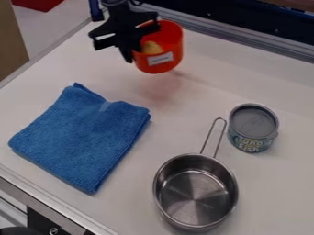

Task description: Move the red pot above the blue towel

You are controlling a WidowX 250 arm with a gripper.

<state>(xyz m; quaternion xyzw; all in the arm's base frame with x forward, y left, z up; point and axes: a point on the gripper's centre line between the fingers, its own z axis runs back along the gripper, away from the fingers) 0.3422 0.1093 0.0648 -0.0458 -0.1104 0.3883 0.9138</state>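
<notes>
Panel, brown, one, is standing at the far left edge of the view [11,43]. One flat red item [38,3] is lying at the upper left corner, outside the bench [202,98].

One blue towel [80,137] is lying folded on the left part of the bench, its layers showing along the right side and at the top corner. One small pale tag [105,106] is sticking out near its upper edge.

One black pincer [135,46] is hanging in from the top, left of centre, beyond the towel's upper edge. It is closing on the left wall of the red pot and gripping it.

Red pot [173,48], count one, is hanging in that grip just right of the pincer, up and to the right of the towel. It is riding raised over the bench and leaning, its mouth turning toward the upper left. One pale label [160,58] is showing on its side; one yellowish thing [152,47] is sitting inside.

One steel saucepan [196,195] is resting upright at the lower middle, apart from the towel, its single wire handle [210,137] pointing up and slightly right.

One tin can [253,121] is standing upright furthest right, just beside the handle, its grey top facing up.
</notes>
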